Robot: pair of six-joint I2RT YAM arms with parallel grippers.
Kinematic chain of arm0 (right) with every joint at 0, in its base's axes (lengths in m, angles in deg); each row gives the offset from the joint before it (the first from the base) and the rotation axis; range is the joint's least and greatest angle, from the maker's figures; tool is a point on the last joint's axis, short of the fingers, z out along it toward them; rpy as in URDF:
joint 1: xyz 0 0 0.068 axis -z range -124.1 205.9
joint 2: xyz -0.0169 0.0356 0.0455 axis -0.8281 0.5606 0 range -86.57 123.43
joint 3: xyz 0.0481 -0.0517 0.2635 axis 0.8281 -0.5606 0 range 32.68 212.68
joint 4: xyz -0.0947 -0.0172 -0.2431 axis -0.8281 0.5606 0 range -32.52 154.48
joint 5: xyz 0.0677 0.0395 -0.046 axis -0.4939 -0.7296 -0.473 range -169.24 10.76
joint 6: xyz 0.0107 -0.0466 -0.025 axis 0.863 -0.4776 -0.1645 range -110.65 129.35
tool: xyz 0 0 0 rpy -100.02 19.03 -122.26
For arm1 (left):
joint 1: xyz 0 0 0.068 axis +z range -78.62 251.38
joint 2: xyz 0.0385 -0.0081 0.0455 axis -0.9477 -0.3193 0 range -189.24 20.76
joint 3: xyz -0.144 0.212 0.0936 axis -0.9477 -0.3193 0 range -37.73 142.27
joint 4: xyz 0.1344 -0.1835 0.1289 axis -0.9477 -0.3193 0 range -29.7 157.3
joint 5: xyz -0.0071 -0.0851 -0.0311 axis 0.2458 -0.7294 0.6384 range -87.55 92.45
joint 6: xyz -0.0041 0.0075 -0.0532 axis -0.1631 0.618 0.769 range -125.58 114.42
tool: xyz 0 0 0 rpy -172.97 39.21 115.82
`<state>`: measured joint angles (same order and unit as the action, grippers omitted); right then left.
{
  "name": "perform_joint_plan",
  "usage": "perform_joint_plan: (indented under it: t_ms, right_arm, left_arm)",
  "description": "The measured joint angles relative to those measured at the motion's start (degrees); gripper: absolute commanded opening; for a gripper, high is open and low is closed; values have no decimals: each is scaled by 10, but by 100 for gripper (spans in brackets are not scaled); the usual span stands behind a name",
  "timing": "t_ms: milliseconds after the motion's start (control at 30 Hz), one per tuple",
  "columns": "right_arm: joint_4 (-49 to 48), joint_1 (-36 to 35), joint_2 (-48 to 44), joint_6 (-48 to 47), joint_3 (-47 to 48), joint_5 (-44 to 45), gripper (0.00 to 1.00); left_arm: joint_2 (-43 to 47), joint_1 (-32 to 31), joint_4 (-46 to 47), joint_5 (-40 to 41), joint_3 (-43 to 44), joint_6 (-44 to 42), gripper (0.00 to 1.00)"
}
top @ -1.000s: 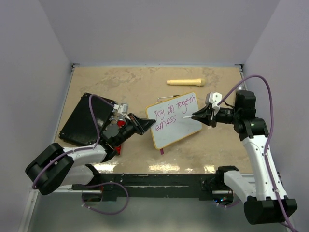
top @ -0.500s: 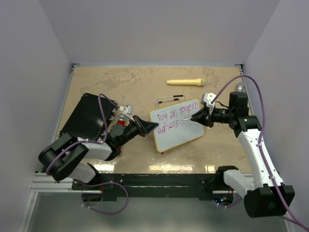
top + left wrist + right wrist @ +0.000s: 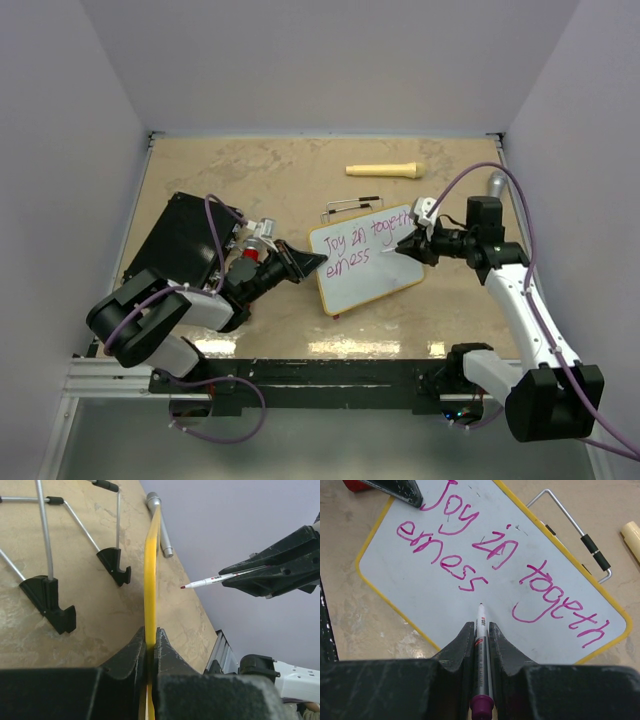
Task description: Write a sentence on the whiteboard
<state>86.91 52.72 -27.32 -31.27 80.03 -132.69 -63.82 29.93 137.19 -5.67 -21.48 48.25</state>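
In the middle of the worktop (image 3: 250,170) the whiteboard (image 3: 375,280) stands tilted, its left rim pinched by the left jaws, the right jaws gripping a marker (image 3: 481,625), its tip beside the sentence (image 3: 495,552), blank board below, a wire stand (image 3: 350,204) just behind, a black case (image 3: 170,250) at left.

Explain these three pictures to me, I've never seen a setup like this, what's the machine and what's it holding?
These are two robot arms bolted to a table. The wide picture looks down from above; the others come from cameras on each wrist. The left gripper pinches the rim of a small whiteboard. The right gripper holds a pink marker, tip just off the board near the sentence "Joy in togeth erness". Also there: a black case, a cream stick and a wire stand.
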Motion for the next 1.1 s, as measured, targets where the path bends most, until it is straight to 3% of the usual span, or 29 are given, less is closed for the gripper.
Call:
perform_joint_plan:
  t_ms: [767,1100]
  right_arm:
    - [-42,-26,6,-21,-22,36,0]
    - [10,-32,11,-35,17,44,0]
  left_arm:
    - [-12,9,13,0,-10,-21,0]
    - [6,9,-2,7,-10,-36,0]
